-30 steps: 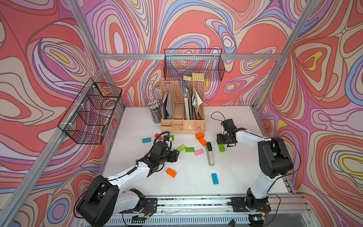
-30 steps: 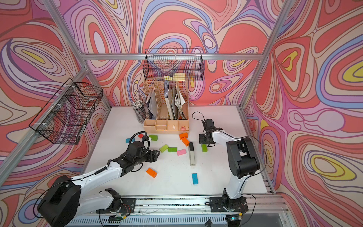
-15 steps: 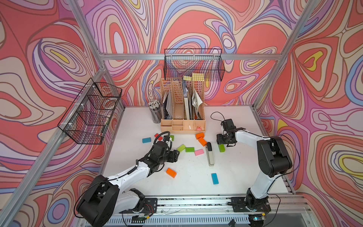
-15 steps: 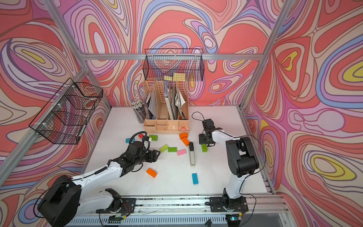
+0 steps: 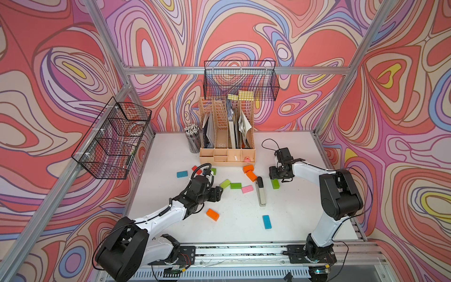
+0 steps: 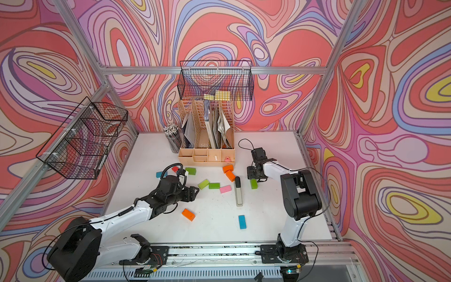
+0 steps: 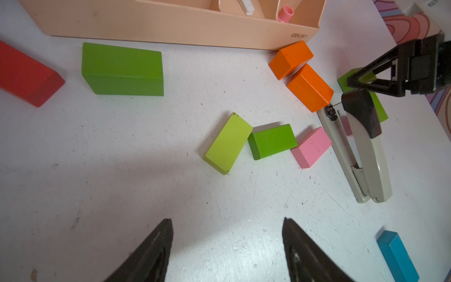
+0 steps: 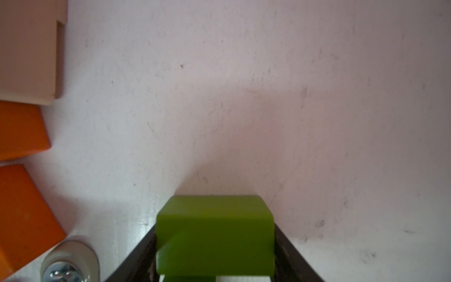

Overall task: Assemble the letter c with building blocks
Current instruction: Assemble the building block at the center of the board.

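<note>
Nothing moved since a second ago | stapler (image 5: 260,193) lies between the held green brick (image 5: 275,183) and the lime brick (image 7: 228,144); orange bricks (image 5: 251,175) by organizer (image 5: 214,162) | right gripper (image 8: 214,244) clamped on green brick | left gripper (image 7: 227,219) spread, empty, lime brick ahead, apart

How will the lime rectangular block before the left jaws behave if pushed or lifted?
The lime rectangular block looks solid and sharp-edged, so probably stiff. It lies on its broad face, so it should slide, not roll or tip. Its end seems to touch the darker green rectangular block, which a push would likely nudge too.
</note>
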Controlling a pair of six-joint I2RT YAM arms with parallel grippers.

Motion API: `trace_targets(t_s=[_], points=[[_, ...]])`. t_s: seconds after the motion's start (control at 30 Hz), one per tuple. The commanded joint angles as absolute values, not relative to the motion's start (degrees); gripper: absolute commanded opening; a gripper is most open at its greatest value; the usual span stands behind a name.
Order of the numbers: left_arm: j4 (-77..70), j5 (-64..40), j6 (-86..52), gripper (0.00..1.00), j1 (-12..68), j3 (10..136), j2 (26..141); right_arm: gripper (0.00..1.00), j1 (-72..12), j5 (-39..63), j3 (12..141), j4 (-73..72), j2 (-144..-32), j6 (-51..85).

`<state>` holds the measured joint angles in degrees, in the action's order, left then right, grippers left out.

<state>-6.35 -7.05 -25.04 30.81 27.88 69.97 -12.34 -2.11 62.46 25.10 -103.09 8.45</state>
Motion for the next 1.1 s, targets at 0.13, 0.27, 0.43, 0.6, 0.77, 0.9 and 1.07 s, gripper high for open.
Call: trace_targets(t_s=[0.13, 0.27, 0.43, 0.6, 0.77, 0.9, 1.07], points=[[-6.07, -6.94, -23.83, 0.74, 31.07, 28.92, 70.49, 0.61, -12.00, -2.37, 62.31, 26.54, -103.01, 9.05], [-6.06, -6.92, -23.88, 0.74, 31.07, 28.92, 70.40, 0.61, -12.00, -2.22, 62.01, 26.63, -103.01, 9.05], [-6.06, -7.02, -23.90, 0.74, 31.03, 28.92, 70.36, 0.61, -11.97, -2.42, 61.61, 26.72, -102.75, 9.14], [-6.11, -6.84, -23.86, 0.74, 31.03, 28.92, 70.47, 0.61, -11.98, -2.56, 61.35, 26.72, -102.49, 9.28], [-6.24, -6.95, -23.99, 0.74, 31.03, 28.96, 70.75, 0.61, -12.03, -2.72, 61.04, 26.72, -101.91, 9.34], [-6.33, -6.96, -23.95, 0.74, 31.05, 28.94, 70.95, 0.61, -11.98, -2.66, 60.58, 26.63, -100.26, 9.49], [-6.46, -7.03, -24.07, 0.74, 31.03, 28.92, 71.53, 0.61, -11.99, -2.45, 59.94, 26.41, -98.96, 9.67]])
